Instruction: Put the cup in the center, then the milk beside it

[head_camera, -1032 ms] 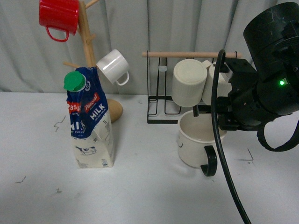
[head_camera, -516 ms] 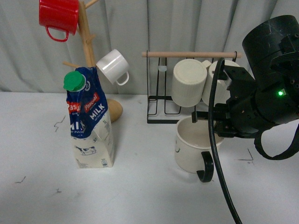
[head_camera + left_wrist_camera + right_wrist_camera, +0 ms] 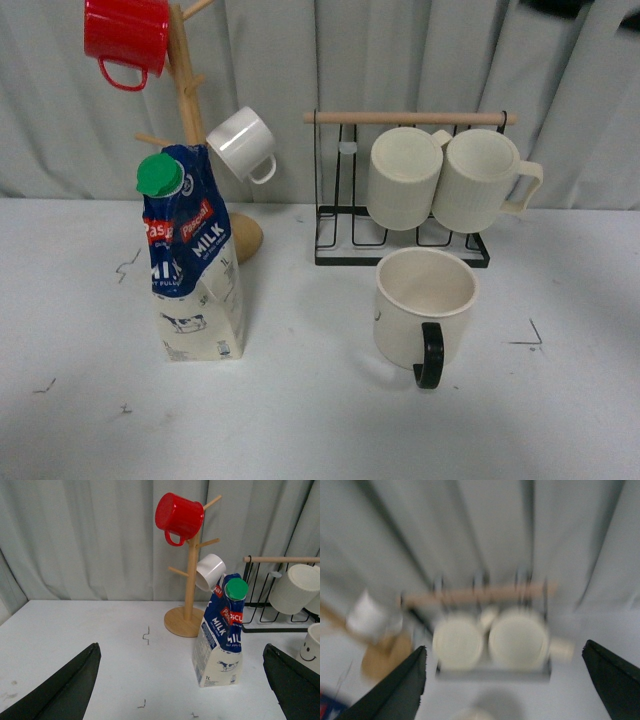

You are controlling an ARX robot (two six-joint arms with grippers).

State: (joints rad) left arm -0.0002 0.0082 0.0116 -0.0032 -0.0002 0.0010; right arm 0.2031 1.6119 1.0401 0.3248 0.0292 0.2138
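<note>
Left gripper hangs wide open and empty, facing the milk; right gripper is also spread, holding nothing. Cup stands mid-table before the rack, milk well left of it. Best to grip the milk mid-body, keep it upright, and set it just beside the cup without nudging.

backdrop: pale grey pleated curtain | tabletop: white, a few small dark marks | light: soft, even | right wrist view: blurred, probably same curtain
</note>
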